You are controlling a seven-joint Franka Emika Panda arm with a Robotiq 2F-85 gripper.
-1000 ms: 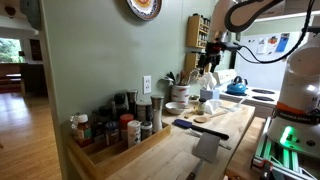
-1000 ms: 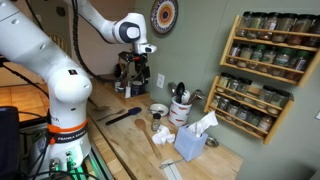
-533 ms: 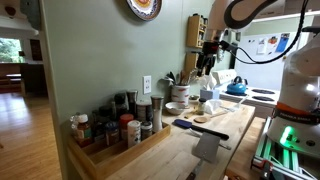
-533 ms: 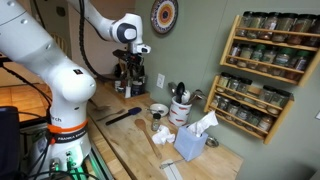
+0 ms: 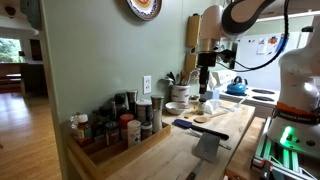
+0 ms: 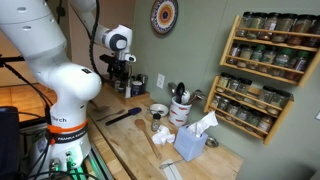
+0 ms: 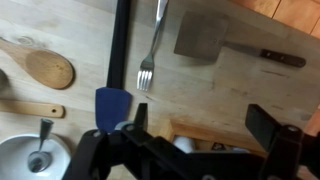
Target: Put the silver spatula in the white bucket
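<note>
In the wrist view the silver spatula (image 7: 200, 38) lies flat on the wooden table, grey blade to the left and thin dark handle pointing right. My gripper (image 7: 200, 125) hangs above the table, open and empty, its fingers wide apart; the spatula lies beyond the fingertips. The gripper also shows in both exterior views (image 5: 203, 80) (image 6: 122, 80), held above the counter. The white bucket (image 6: 181, 110) stands upright by the wall with utensils in it; it also shows in the other exterior view (image 5: 180, 92). The bucket is out of the wrist view.
A fork (image 7: 152, 50), a wooden spoon (image 7: 45, 68) and a dark blue long-handled spatula (image 7: 113, 100) lie near the silver spatula. A white bowl (image 7: 20, 160) holds a spoon. A tissue box (image 6: 192, 140) and spice racks (image 6: 265, 70) stand nearby.
The arm has swung away from the wall and the bucket. The gripper has moved sideways over the counter and now points down. It stays open and empty.
</note>
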